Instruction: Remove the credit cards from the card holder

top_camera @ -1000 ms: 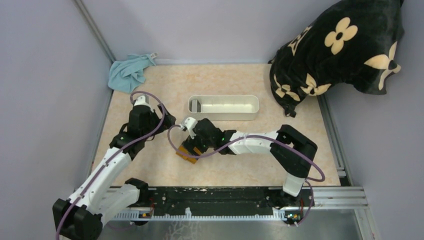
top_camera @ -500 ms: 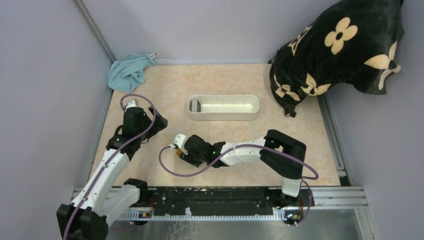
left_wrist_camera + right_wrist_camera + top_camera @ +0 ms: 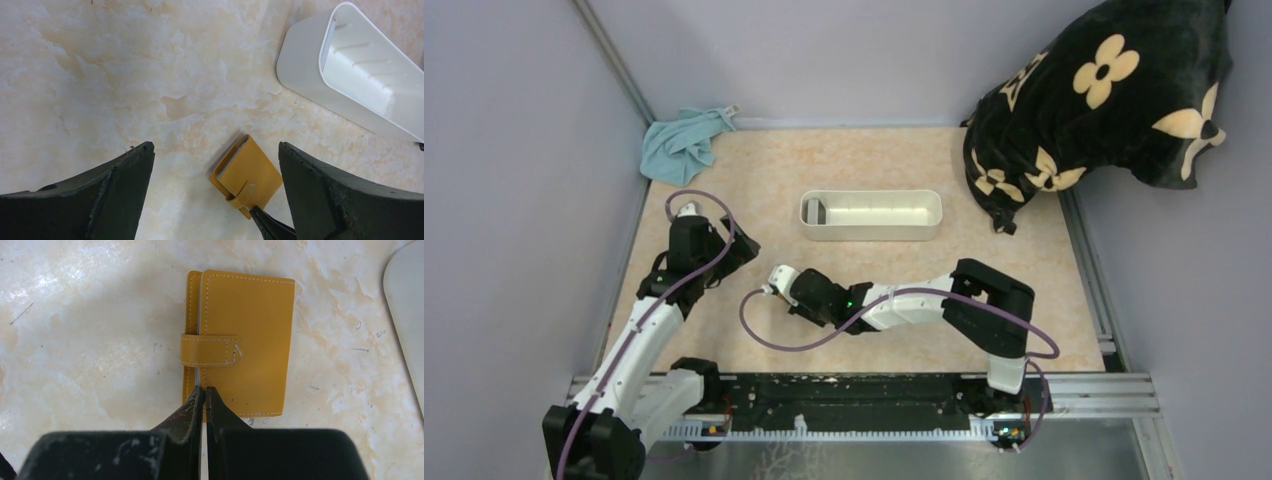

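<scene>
On the pale marbled table (image 3: 100,60), just short of the white tray (image 3: 310,75), the orange-brown card holder (image 3: 240,342) lies flat and closed, its little strap (image 3: 207,351) fastened across the opening edge. From where I stand no credit cards can be seen anywhere: none on the table, none in the tray, none in either claw. So I judge that they are all inside the holder and that the real work has not started. The right claw (image 3: 204,390) is clenched, its two fingers pressed almost together, with the tips set down at the near edge of the holder, right where the two covers meet. I cannot tell whether it has caught a sliver of cover between them or is only nudging the edge. The left claw (image 3: 214,147) hangs spread wide above the bare table a little to the side, looking down on the holder and touching nothing. What is left, as I read it, is nearly everything: get the strap undone, fold the cover open, probably with one arm pinning the holder down, then draw out each card and lay it clear of the holder.
</scene>
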`<move>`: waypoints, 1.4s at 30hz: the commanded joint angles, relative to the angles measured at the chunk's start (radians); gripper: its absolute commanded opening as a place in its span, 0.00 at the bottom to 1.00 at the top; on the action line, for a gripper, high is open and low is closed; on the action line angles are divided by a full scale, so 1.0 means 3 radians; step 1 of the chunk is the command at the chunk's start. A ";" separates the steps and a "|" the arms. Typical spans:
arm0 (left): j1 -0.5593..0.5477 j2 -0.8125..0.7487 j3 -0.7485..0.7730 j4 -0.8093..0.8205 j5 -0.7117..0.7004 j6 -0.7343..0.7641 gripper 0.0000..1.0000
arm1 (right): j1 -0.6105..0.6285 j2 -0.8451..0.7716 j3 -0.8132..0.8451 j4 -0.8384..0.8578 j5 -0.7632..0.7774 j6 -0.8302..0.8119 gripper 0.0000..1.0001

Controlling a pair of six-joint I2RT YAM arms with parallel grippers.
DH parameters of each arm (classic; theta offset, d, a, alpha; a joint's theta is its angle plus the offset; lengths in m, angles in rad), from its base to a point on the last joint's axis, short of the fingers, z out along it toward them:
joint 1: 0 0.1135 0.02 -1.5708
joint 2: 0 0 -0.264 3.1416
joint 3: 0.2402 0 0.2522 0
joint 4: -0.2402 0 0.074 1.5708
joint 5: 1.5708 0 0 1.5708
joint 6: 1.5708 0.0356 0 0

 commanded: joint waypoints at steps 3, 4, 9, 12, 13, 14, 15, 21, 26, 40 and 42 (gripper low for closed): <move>0.0027 0.0000 -0.0036 0.0104 0.0108 0.0063 0.99 | 0.0021 -0.0045 0.0080 0.0007 0.0087 0.0148 0.00; 0.0027 -0.0005 -0.0041 0.0104 0.0114 0.0065 0.99 | 0.0020 -0.0078 0.0071 0.0029 0.0079 0.0166 0.00; 0.0026 -0.0019 -0.0045 0.0104 0.0133 0.0072 0.99 | -0.0075 -0.0273 0.0028 0.0121 -0.0137 0.0349 0.00; 0.0026 -0.0016 -0.0042 0.0107 0.0142 0.0079 0.99 | -0.0218 -0.0463 -0.0070 0.0251 -0.0432 0.0539 0.00; 0.0027 -0.0018 -0.0046 0.0109 0.0147 0.0080 0.99 | -0.0292 -0.0523 -0.0112 0.0303 -0.0565 0.0613 0.00; 0.0027 -0.0020 -0.0047 0.0118 0.0154 0.0085 0.99 | -0.0374 -0.0602 -0.0160 0.0371 -0.0693 0.0694 0.00; 0.0027 -0.0015 -0.0051 0.0124 0.0161 0.0081 0.99 | -0.0455 -0.0702 -0.0220 0.0440 -0.0808 0.0776 0.00; 0.0027 0.0015 -0.0064 0.0155 0.0204 0.0080 0.99 | -0.0909 -0.1020 -0.0530 0.0865 -0.1516 0.1351 0.00; 0.0032 0.0039 -0.0067 0.0178 0.0248 0.0078 0.99 | -0.1321 -0.1084 -0.0804 0.1110 -0.1796 0.1855 0.00; 0.0034 0.0084 -0.0083 0.0237 0.0308 0.0082 0.99 | -0.0601 -0.0874 -0.0326 0.0102 -0.0420 0.0630 0.61; 0.0037 0.0085 -0.0079 0.0229 0.0306 0.0071 0.99 | -0.0430 -0.0724 -0.0201 0.0031 -0.0160 0.0446 0.61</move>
